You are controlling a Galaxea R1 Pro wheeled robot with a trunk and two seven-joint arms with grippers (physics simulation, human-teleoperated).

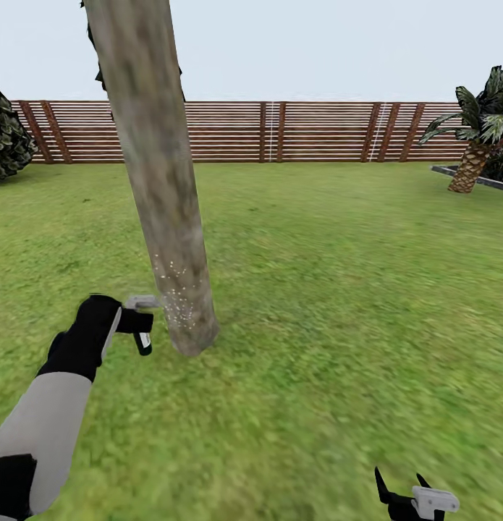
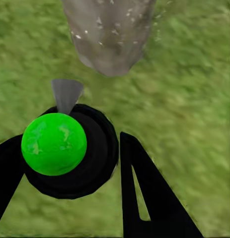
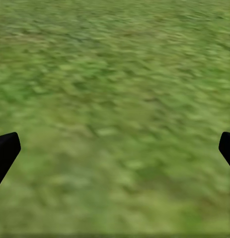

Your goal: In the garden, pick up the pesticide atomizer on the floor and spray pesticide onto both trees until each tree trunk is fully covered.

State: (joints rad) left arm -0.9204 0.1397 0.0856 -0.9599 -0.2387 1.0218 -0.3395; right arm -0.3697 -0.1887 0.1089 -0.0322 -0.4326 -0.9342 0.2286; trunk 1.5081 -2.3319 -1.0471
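Head view takes in the garden: lawn [image 1: 338, 304] running back to a brown slatted fence [image 1: 316, 132] across 12 o'clock, with a dark bush [image 1: 6, 137] at 10 o'clock and a palm-like plant [image 1: 479, 130] at 2 o'clock. One mottled grey-brown tree trunk [image 1: 161, 181] rises from the grass, leaning slightly toward 11 o'clock, and its lower part is dotted with white specks [image 1: 177, 297]. At 8 o'clock of the trunk's base the left arm reaches in, and the left gripper [image 1: 135, 322] has its fingers closed around the pesticide atomizer [image 1: 142, 341], held in the air near the trunk with its grey nozzle toward the bark. Left wrist view shows the atomizer's black body [image 2: 95, 148] with a bright green round top [image 2: 54, 144] between the black fingers [image 2: 144, 198], and the speckled trunk base [image 2: 110, 34] beyond it. At 5 o'clock in the head view, the right gripper [image 1: 403, 486] hangs over grass, its fingers spread apart with nothing between them.
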